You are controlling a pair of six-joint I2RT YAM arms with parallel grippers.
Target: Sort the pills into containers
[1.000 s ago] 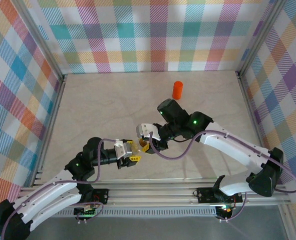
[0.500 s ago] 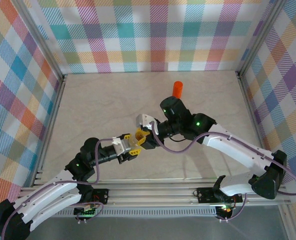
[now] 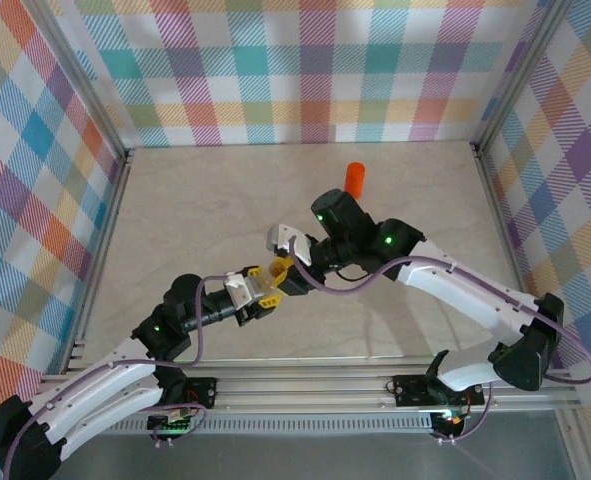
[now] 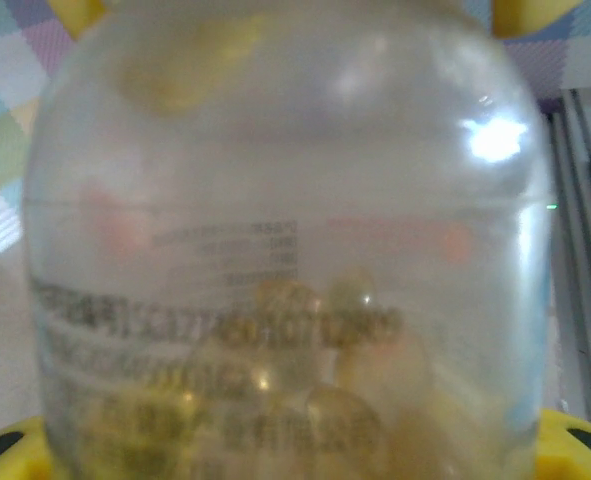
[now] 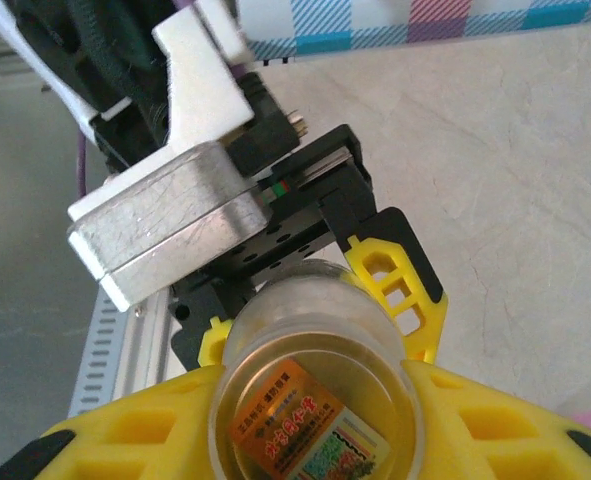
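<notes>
The left gripper (image 3: 264,291) and the right gripper (image 3: 285,268) both squeeze the clear bottle (image 4: 285,250) of yellow pills (image 4: 305,395) over the table (image 3: 195,215), so one bad twist could spill them.

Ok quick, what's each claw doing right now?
Left gripper: closed on the clear pill jar.
Right gripper: closed on one end of that same jar.

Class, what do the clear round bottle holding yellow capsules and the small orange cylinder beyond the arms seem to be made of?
The clear round bottle: probably glossy transparent plastic, possibly glass; a light glints on it and the yellow capsules show through. The small orange cylinder: likely opaque plastic; too small to judge its finish.
</notes>
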